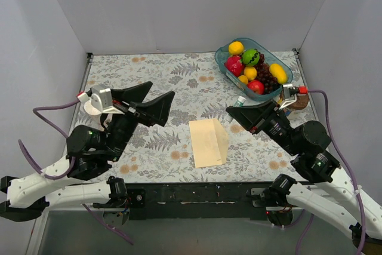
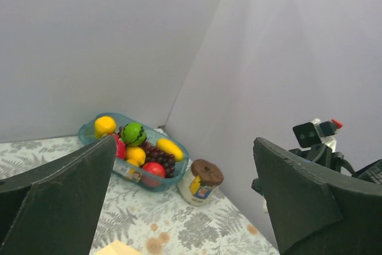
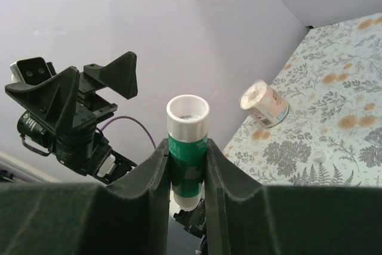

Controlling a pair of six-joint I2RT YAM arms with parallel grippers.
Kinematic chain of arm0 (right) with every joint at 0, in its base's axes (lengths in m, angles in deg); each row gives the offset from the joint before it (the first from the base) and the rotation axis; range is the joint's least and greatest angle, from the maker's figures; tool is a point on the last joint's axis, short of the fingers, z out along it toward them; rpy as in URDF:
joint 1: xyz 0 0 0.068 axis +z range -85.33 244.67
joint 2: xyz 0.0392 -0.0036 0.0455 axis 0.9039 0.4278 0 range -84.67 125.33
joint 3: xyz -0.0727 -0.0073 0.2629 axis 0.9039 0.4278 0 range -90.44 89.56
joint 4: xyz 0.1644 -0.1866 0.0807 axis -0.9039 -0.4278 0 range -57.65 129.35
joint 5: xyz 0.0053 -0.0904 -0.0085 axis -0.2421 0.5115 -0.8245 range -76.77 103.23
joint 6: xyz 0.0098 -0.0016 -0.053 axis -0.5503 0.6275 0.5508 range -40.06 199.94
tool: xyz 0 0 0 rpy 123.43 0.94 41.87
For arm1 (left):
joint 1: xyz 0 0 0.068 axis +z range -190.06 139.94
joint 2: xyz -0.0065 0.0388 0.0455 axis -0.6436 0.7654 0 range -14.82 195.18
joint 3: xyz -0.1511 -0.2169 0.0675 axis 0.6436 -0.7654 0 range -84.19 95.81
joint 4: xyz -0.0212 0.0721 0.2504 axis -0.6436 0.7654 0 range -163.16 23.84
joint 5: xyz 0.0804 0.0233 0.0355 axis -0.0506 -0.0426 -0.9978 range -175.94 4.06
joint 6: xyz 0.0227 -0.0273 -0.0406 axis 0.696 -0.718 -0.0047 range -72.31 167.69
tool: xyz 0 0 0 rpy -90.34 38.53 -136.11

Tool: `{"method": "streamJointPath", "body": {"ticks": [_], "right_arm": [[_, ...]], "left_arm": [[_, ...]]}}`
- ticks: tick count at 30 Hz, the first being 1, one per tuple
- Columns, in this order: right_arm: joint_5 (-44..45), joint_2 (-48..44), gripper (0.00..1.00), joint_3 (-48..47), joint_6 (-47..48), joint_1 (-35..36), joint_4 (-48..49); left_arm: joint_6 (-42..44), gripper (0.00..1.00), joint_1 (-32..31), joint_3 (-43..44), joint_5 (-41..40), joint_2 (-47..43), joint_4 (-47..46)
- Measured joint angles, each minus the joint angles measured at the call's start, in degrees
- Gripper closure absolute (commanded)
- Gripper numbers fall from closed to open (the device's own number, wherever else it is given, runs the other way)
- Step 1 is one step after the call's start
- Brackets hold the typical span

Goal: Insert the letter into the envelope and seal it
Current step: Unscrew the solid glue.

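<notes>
At the near edge of the bench (image 1: 179, 76), which is covered in a grey-and-rust leaf-patterned cloth, a pale cream-yellow rectangular paper envelope (image 1: 207, 143) lies flat between the two arms. Its long sides run away from the arm bases. A narrow strip along its right side has a slightly different shade, like a folded edge. Whether the letter sits inside it cannot be told.

To the left of the envelope is the left gripper (image 1: 162, 89), its black triangular jaws spread wide with nothing between them. In its wrist view the jaws frame the far right corner of the bench.

Just beside the envelope's far right corner is the right gripper (image 1: 234, 111). Its jaws are closed narrowly on a green glue stick with a white cap (image 3: 187, 147), and the capped end stands out past the fingertips.

Farther back on the left, behind the left wrist, is a small round white-and-peach container (image 3: 264, 103). It is too blurred to describe further.

On the right, behind the right wrist, stands a short pale jar with a brown lid (image 2: 200, 182). Just beyond it, in the far right corner, is a clear teal plastic tray (image 1: 222, 58) heaped with toy fruit: yellow, green and red pieces and dark grapes.
</notes>
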Motion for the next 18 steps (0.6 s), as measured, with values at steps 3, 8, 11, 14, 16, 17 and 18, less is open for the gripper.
{"method": "streamJointPath", "body": {"ticks": [3,8,11,14,16,17,18], "right_arm": [[1.5,-0.7,0.99,1.6,-1.4,0.0,-1.1],[2.6,-2.6,0.99,3.9,-2.3,0.0,0.2],[3.1,-3.0,0.99,5.0,-3.7,0.0,0.9],[3.9,-3.7,0.99,6.5,-6.6,0.0,1.7],[4.5,-4.5,0.99,8.3,-9.6,0.0,2.4],[4.8,-5.0,0.99,9.5,-11.0,0.0,3.0],[4.9,-5.3,0.99,10.5,-12.4,0.0,3.2]], "left_arm": [[1.0,0.02,0.0,-1.2,-2.1,1.0,-0.1],[2.7,0.02,0.0,-2.5,-4.3,0.5,-0.2],[3.4,0.02,0.0,-2.5,-5.4,-0.4,-0.7],[4.0,0.02,0.0,-2.5,-6.4,-1.2,-1.4],[4.0,0.02,0.0,-2.5,-6.6,-1.5,-1.5],[4.0,0.02,0.0,-2.6,-6.6,-1.5,-1.5],[4.0,0.02,0.0,-2.6,-6.6,-1.5,-1.5]]}}
